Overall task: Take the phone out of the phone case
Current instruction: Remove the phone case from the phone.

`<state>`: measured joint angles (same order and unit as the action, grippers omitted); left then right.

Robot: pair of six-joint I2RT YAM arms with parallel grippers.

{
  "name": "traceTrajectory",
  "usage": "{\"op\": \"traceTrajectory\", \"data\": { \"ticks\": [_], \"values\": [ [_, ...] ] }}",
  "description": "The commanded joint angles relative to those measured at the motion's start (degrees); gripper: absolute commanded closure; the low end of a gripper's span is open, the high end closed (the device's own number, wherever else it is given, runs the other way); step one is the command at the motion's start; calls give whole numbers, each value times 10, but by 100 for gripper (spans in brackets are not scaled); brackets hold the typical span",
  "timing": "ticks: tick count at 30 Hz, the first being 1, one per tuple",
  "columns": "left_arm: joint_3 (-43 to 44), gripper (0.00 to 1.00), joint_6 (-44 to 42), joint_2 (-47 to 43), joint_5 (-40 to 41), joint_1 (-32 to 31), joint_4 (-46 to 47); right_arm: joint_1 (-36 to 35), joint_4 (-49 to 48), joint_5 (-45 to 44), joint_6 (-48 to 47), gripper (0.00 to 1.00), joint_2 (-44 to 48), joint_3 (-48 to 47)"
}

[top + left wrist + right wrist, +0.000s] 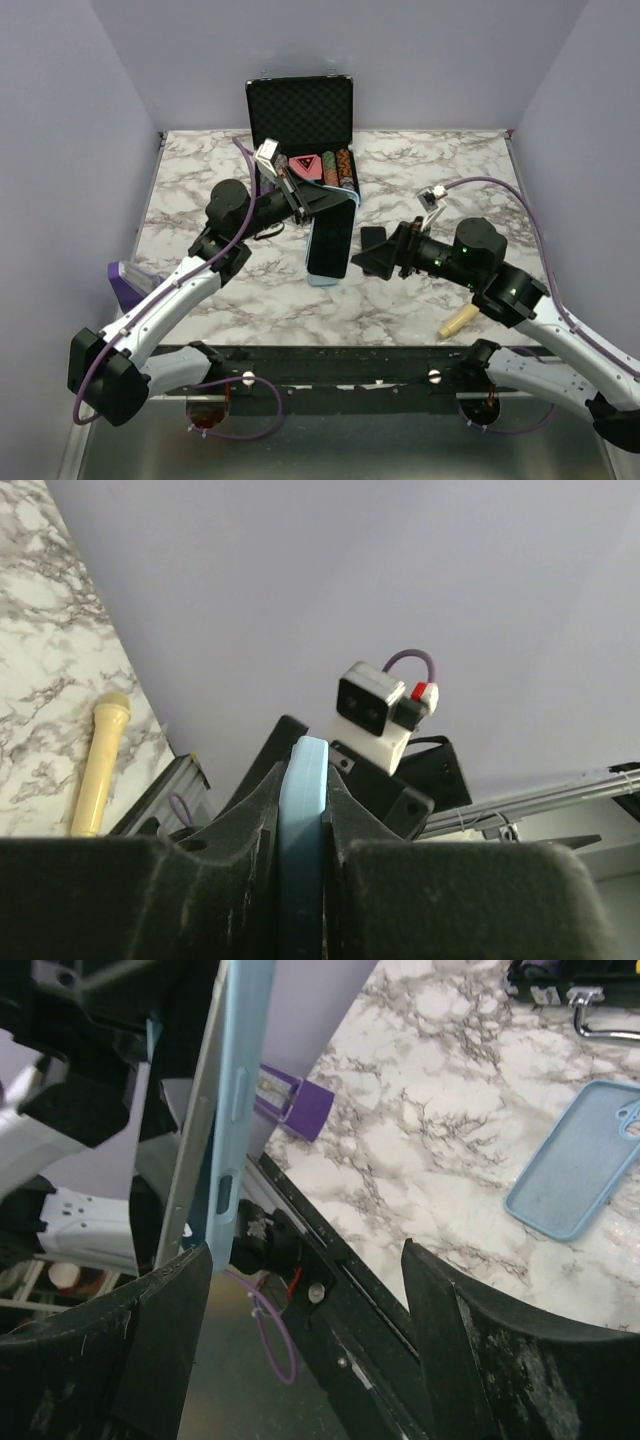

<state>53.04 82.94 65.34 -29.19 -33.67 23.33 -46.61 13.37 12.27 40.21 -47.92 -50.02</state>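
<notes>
Phone (330, 240), black-faced in a pale blue phone case (303, 820), hung tilted, clenched by the left tool (322, 202); the right tool (372, 255) gaped, released.

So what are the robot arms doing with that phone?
The left claw is pinching the phone, which looks tucked inside its blue case. The right claw is wide open right beside it, holding nothing. So the phone isn't out yet.
</notes>
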Motion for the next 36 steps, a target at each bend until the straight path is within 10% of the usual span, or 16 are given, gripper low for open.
{"op": "traceTrajectory", "data": {
  "ticks": [1,10,36],
  "values": [
    [15,100,-16,-31,-16,15,-37,12,4,8,51,18,22,-24],
    [13,100,-6,-28,-20,17,-22,12,-154,116,144,51,-15,-7],
    [-1,100,-34,-29,17,13,-38,12,-403,174,293,68,-84,83]
  ]
}}
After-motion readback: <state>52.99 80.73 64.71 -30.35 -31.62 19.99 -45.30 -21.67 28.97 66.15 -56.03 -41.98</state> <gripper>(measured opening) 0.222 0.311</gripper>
